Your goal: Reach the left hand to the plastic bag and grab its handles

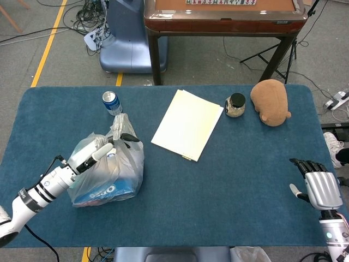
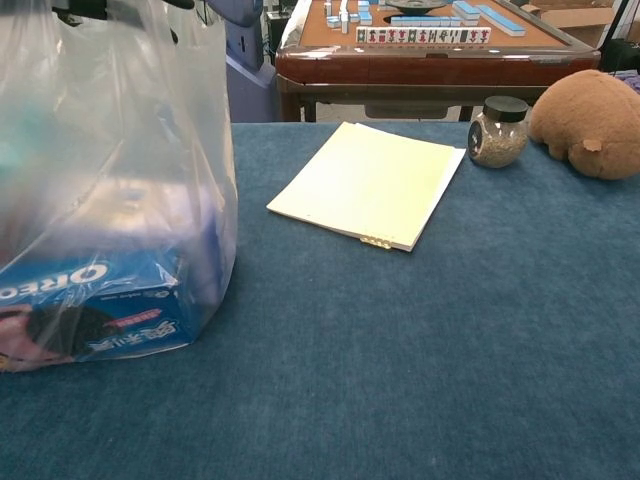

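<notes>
A clear plastic bag point(image 1: 117, 164) holding a blue Oreo box point(image 1: 102, 192) stands on the left of the blue table. Its handles point(image 1: 119, 125) stick up at the far top of the bag. My left hand point(image 1: 101, 150) lies across the top of the bag, fingers stretched out, the dark fingertips point(image 1: 128, 138) just below the handles and nothing in its grasp. In the chest view the bag point(image 2: 110, 180) fills the left side, the Oreo box point(image 2: 90, 312) shows through it, and the left hand's fingertips point(image 2: 95, 8) peek in at the top edge. My right hand point(image 1: 319, 187) rests open at the table's right front.
A blue can point(image 1: 112, 102) stands just behind the bag. A yellow notepad point(image 1: 188, 124) lies mid-table, with a glass jar point(image 1: 235, 105) and a brown plush toy point(image 1: 270, 101) to its right. A wooden mahjong table point(image 1: 223, 15) stands beyond the far edge.
</notes>
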{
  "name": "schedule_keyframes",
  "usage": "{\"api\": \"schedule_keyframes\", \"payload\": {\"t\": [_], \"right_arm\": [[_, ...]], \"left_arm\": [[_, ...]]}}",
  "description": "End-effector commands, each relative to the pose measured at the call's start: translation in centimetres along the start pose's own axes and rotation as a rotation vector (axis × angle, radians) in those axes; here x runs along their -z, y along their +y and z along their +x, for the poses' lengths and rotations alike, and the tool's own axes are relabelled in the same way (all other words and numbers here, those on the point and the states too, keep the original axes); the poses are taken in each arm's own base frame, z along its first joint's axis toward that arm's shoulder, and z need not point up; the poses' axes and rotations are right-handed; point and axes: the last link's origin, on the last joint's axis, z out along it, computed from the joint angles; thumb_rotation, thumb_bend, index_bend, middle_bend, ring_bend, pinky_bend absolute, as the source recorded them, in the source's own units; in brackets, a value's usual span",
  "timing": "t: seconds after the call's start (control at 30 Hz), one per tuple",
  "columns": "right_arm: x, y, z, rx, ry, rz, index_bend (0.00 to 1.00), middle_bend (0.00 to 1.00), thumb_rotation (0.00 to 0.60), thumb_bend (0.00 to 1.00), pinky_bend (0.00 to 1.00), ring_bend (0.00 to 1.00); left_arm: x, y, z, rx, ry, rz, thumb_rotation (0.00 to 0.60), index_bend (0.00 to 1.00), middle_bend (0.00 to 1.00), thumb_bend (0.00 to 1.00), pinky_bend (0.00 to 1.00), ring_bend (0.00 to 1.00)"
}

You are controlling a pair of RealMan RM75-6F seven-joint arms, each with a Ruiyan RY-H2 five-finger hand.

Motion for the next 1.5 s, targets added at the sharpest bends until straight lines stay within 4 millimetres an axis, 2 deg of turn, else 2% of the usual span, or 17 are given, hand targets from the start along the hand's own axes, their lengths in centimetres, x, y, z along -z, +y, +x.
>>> {"api": "schedule_keyframes", "payload": {"t": [0.03, 0.4, 0.73, 1.03, 1.07, 1.1, 1.13, 1.17, 1.23, 1.27, 1.3, 1.33, 1.5], "right_arm": [[0.0, 0.0, 0.0, 0.001, 0.001, -0.001, 0.24, 0.32, 0.600, 0.23, 0.31, 0.26], [0.1, 0.2, 0.0, -0.001, 0.001, -0.005, 0.24, 0.32, 0.600, 0.23, 0.31, 0.26], [0.1, 0.4, 0.0, -0.002, 0.000, -0.010, 0.24, 0.32, 0.600, 0.23, 0.31, 0.26], [0.1, 0.5, 0.0, -0.004, 0.001, -0.012, 0.24, 0.32, 0.600, 0.23, 0.31, 0.26], [0.1, 0.5, 0.0, -0.004, 0.001, -0.013, 0.24, 0.32, 0.600, 0.23, 0.31, 0.26], [0.1, 0.6, 0.0, -0.005, 0.001, -0.013, 0.24, 0.32, 0.600, 0.23, 0.31, 0.26], [0.1, 0.6, 0.0, -0.005, 0.001, -0.014, 0.24, 0.32, 0.600, 0.23, 0.31, 0.26], [0.1, 0.6, 0.0, -0.006, 0.001, -0.014, 0.24, 0.32, 0.600, 0.23, 0.31, 0.26], [0.1, 0.6, 0.0, -0.007, 0.002, -0.015, 0.24, 0.32, 0.600, 0.23, 0.31, 0.26], [0.1, 0.6, 0.0, -0.006, 0.002, -0.015, 0.24, 0.32, 0.600, 0.23, 0.31, 0.26], [0.1, 0.6, 0.0, -0.007, 0.002, -0.014, 0.24, 0.32, 0.600, 0.23, 0.31, 0.26], [0.1, 0.6, 0.0, -0.006, 0.002, -0.014, 0.24, 0.32, 0.600, 0.23, 0.31, 0.26], [0.1, 0.6, 0.0, -0.007, 0.004, -0.012, 0.24, 0.32, 0.600, 0.23, 0.31, 0.26]], "left_arm": [[-0.4, 0.3, 0.0, 0.041, 0.001, -0.008, 0.000, 0.21, 0.18, 0.24, 0.19, 0.13], [-1.8, 1.1, 0.0, 0.196, -0.043, -0.034, 0.000, 0.21, 0.18, 0.24, 0.19, 0.13], [-2.4, 0.7, -0.1, 0.346, -0.080, -0.030, 0.000, 0.22, 0.18, 0.24, 0.19, 0.13], [-2.6, 1.8, -0.4, 0.633, -0.117, -0.039, 0.015, 0.22, 0.18, 0.24, 0.20, 0.14], [-2.6, 1.8, -0.5, 0.658, -0.126, -0.038, 0.035, 0.22, 0.18, 0.24, 0.21, 0.15], [-2.7, 1.9, -0.5, 0.682, -0.136, -0.033, 0.084, 0.22, 0.19, 0.24, 0.24, 0.17], [-2.7, 2.0, -0.4, 0.707, -0.142, -0.033, 0.170, 0.22, 0.21, 0.24, 0.28, 0.21], [-2.6, 2.1, -0.4, 0.731, -0.149, -0.033, 0.230, 0.22, 0.22, 0.24, 0.32, 0.23], [-2.5, 2.2, -0.3, 0.777, -0.163, -0.024, 0.440, 0.22, 0.26, 0.24, 0.42, 0.27], [-2.5, 2.3, -0.3, 0.800, -0.167, -0.019, 0.525, 0.22, 0.27, 0.25, 0.47, 0.29], [-2.4, 2.4, -0.2, 0.836, -0.171, -0.011, 0.577, 0.23, 0.28, 0.26, 0.51, 0.31], [-2.4, 2.5, -0.2, 0.856, -0.175, -0.003, 0.600, 0.24, 0.30, 0.29, 0.56, 0.34], [-2.1, 2.8, -0.1, 0.866, -0.195, 0.044, 0.600, 0.34, 0.43, 0.38, 0.84, 0.50]]}}
